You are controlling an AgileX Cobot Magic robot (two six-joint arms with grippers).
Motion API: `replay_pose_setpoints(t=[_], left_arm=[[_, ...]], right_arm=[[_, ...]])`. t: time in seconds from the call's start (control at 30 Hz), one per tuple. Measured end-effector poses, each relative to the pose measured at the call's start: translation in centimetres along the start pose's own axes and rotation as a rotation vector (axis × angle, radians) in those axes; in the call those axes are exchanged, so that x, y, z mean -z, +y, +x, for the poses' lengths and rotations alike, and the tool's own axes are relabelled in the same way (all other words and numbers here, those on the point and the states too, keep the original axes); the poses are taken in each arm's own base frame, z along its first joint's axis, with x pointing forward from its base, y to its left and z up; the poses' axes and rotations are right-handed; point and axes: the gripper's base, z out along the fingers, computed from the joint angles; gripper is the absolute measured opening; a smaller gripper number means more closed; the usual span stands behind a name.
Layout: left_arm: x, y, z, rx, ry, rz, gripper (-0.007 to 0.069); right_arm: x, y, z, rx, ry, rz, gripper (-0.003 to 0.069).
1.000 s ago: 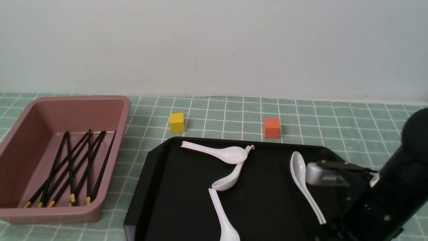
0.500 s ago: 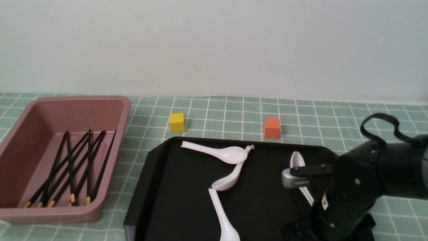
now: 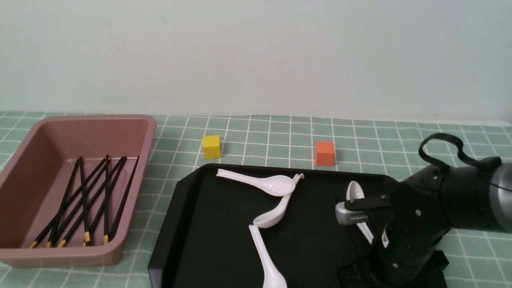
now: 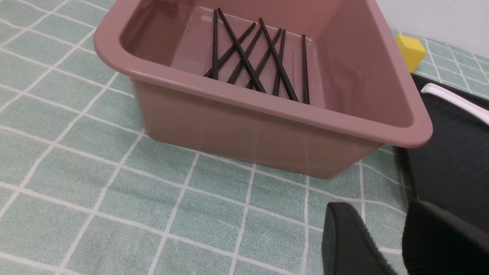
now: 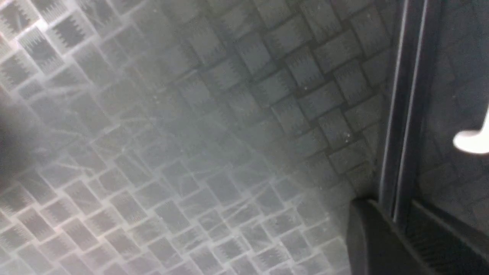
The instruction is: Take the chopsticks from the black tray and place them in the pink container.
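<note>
Several black chopsticks (image 3: pixel 84 200) with gold ends lie crossed in the pink container (image 3: pixel 92 118), and the left wrist view shows them too (image 4: pixel 252 57) behind the container's rim (image 4: pixel 267 109). Two more chopsticks (image 5: pixel 401 114) lie side by side on the black tray (image 3: pixel 208 224). My right gripper (image 5: pixel 397 229) is down on the tray, its fingers pressed to either side of that pair. In the front view the right arm (image 3: pixel 408 236) hides this grip. My left gripper (image 4: pixel 386 244) hangs open over the cloth beside the container, holding nothing.
Several white soup spoons (image 3: pixel 260 182) lie on the tray, one (image 3: pixel 358 200) right beside the right arm. A yellow cube (image 3: pixel 211 146) and an orange cube (image 3: pixel 325 153) stand on the green checked cloth behind the tray. A wall closes the back.
My right arm has swung down and leftward over the tray's right side, settling low there. In the last half second it shifted only slightly. The container and spoons have not moved.
</note>
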Motion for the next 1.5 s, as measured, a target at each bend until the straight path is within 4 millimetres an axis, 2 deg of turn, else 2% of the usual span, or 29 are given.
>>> replay_pose_setpoints(t=[0.17, 0.27, 0.5, 0.53, 0.6, 0.73, 0.87, 1.0, 1.1, 1.13, 1.2, 1.27, 1.3, 1.37, 1.5], left_arm=[[0.0, 0.0, 0.0, 0.000, 0.000, 0.000, 0.0239], [0.0, 0.0, 0.0, 0.000, 0.000, 0.000, 0.0239], [0.0, 0.0, 0.0, 0.000, 0.000, 0.000, 0.0239], [0.0, 0.0, 0.0, 0.000, 0.000, 0.000, 0.0239], [0.0, 0.0, 0.0, 0.000, 0.000, 0.000, 0.0239], [0.0, 0.0, 0.0, 0.000, 0.000, 0.000, 0.0239], [0.0, 0.0, 0.0, 0.000, 0.000, 0.000, 0.0239], [0.0, 0.0, 0.0, 0.000, 0.000, 0.000, 0.0239], [0.0, 0.0, 0.0, 0.000, 0.000, 0.000, 0.0239], [0.0, 0.0, 0.0, 0.000, 0.000, 0.000, 0.0239], [0.0, 0.0, 0.0, 0.000, 0.000, 0.000, 0.0239], [0.0, 0.0, 0.0, 0.000, 0.000, 0.000, 0.0239], [0.0, 0.0, 0.0, 0.000, 0.000, 0.000, 0.0239], [0.0, 0.0, 0.0, 0.000, 0.000, 0.000, 0.0239], [0.0, 0.0, 0.0, 0.000, 0.000, 0.000, 0.0239]], right_arm=[[0.7, 0.1, 0.2, -0.021, -0.003, -0.024, 0.0111], [1.8, 0.0, 1.1, -0.044, 0.018, -0.040, 0.0111], [8.4, -0.5, 2.9, -0.053, -0.093, -0.132, 0.0111], [8.8, -0.5, 3.0, -0.055, -0.104, -0.141, 0.0111], [11.1, -0.5, 3.7, -0.056, -0.174, -0.211, 0.0111], [13.5, 0.0, 4.3, -0.037, -0.275, -0.350, 0.0111], [14.5, 0.8, 4.0, 0.031, -0.332, -0.448, 0.0111], [15.6, 2.3, 2.6, 0.119, -0.395, -0.546, 0.0111], [16.2, 3.5, 1.0, 0.172, -0.433, -0.602, 0.0111], [16.3, 4.4, -0.2, 0.212, -0.449, -0.629, 0.0111], [16.3, 5.4, -1.4, 0.247, -0.458, -0.658, 0.0111], [15.5, 7.1, -3.0, 0.302, -0.451, -0.687, 0.0111], [15.1, 7.4, -3.2, 0.315, -0.442, -0.688, 0.0111], [13.9, 10.3, -4.8, 0.361, -0.423, -0.740, 0.0111], [12.0, 15.2, -6.5, 0.420, -0.404, -0.820, 0.0111]])
